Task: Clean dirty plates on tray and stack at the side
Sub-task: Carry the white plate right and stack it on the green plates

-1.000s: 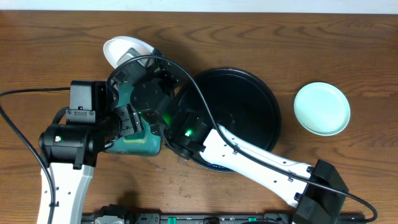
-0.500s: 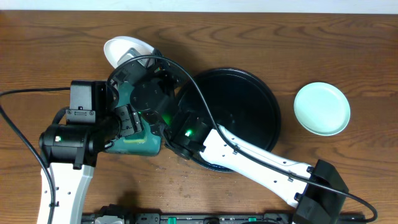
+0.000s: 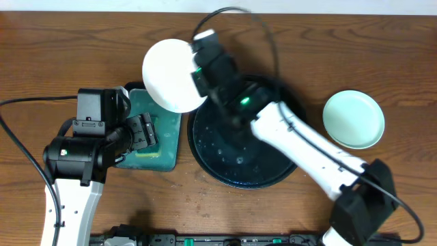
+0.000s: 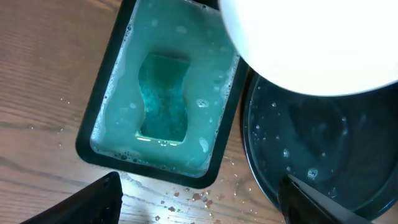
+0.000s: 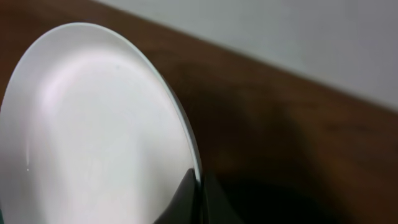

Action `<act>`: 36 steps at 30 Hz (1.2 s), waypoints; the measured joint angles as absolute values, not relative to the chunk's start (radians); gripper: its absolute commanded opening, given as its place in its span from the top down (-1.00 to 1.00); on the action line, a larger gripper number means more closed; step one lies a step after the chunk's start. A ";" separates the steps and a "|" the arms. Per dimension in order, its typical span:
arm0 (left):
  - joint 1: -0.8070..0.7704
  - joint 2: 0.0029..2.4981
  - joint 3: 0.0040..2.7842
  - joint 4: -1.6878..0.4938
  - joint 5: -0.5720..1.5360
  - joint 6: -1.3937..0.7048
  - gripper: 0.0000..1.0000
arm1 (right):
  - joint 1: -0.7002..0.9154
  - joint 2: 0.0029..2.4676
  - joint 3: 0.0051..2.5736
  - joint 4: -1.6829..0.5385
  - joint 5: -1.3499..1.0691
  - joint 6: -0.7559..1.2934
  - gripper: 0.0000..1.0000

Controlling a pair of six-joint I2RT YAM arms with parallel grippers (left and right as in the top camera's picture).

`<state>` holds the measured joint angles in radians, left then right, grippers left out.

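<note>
While your right claw [image 3: 200, 67] is clamped tight on nothing more than the rim of the white plate [image 3: 171, 75], the whole plate hangs off that one thin pinch. It is held up in the air, over the gap between the rectangular tray [image 3: 172, 160] and the round black tray [image 3: 232, 160], and both faces that show look plain white. Your left claw [image 3: 143, 133] stands wide apart and empty above the rectangular tray, where the sponge [image 4: 163, 96] lies in teal soapy water.

The main risk, as I judge it, is a slip. Droplets lie on the round black tray, so the plate is probably wet and soapy, and a quick swing or a wrist turn could let it pivot or slide out. A drop here would land on a tray rim or in the suds.

The second risk is a collision: the plate overhangs the space near your left claw, so raising that arm could strike it from below.

The third is the landing. The pale plate [image 3: 353, 119] sits on the table [image 3: 68, 41] well to the right, and an off-centre or tilted release there could knock it or skid off.

No brand, label or writing can be read anywhere.
</note>
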<state>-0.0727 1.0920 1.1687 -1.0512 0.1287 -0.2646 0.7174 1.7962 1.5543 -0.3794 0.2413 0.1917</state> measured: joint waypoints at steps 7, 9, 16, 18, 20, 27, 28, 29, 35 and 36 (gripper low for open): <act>-0.073 1.092 1.169 -1.052 0.129 -0.265 -0.61 | 0.455 1.561 1.556 -0.641 0.026 0.304 0.98; -0.073 1.092 1.169 -1.052 0.129 -0.265 -0.61 | 0.342 1.504 1.561 -0.747 0.010 0.333 0.98; -0.073 1.092 1.169 -1.051 0.129 -0.265 -0.61 | -0.092 1.536 1.552 -1.045 -0.028 0.404 0.98; -0.073 1.092 1.169 -1.051 0.129 -0.265 -0.61 | -0.197 1.580 1.531 -1.080 -0.039 0.410 0.98; -0.073 1.092 1.169 -1.051 0.129 -0.265 -0.61 | -0.295 1.625 1.496 -1.087 -0.051 0.413 0.98; -0.073 1.092 1.169 -1.051 0.129 -0.265 -0.61 | -0.503 1.765 1.351 -1.010 -0.068 0.418 0.93; -0.073 1.092 1.169 -1.051 0.129 -0.265 -0.61 | -0.519 1.779 1.338 -1.000 -0.076 0.417 0.80; -0.073 1.092 1.169 -1.051 0.129 -0.265 -0.61 | -0.533 1.795 1.328 -0.995 -0.092 0.414 0.52; -0.073 1.092 1.169 -1.051 0.129 -0.265 -0.61 | -0.536 1.781 1.318 -0.982 -0.273 0.319 0.04; -0.073 1.092 1.169 -1.051 0.129 -0.265 -0.62 | -0.525 1.760 1.317 -0.982 -0.311 0.300 0.03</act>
<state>-0.0727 1.0920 1.1687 -1.0512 0.1287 -0.2649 -0.5251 1.7596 1.3174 -0.9825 -0.3111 0.2996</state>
